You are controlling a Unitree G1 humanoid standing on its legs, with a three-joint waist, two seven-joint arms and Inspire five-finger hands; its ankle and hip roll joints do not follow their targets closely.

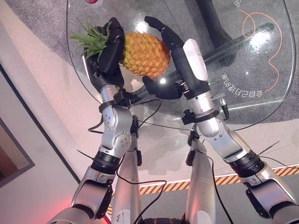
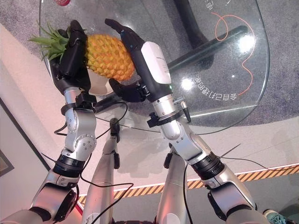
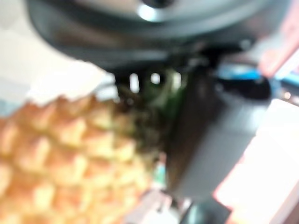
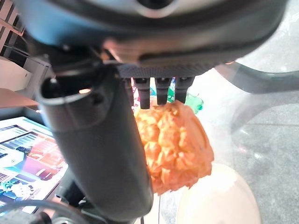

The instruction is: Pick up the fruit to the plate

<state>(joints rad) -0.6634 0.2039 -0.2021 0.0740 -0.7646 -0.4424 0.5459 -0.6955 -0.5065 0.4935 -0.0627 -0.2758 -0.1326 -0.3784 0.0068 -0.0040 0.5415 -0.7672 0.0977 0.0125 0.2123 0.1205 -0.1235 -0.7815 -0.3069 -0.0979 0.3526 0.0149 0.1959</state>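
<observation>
A yellow-orange pineapple with a green leafy crown hangs lying sideways between both hands above the glass table. My left hand is curled round its crown end. At the other end my right hand is open, its fingers and thumb apart around the fruit. Just beneath the fruit a white plate lies on the glass; its pale rim also appears in the right wrist view below the pineapple.
The round glass table's near edge runs just past my wrists. A red object sits at the far edge. The table's dark legs show through the glass, which has an orange line printed on it. Striped floor tape lies below.
</observation>
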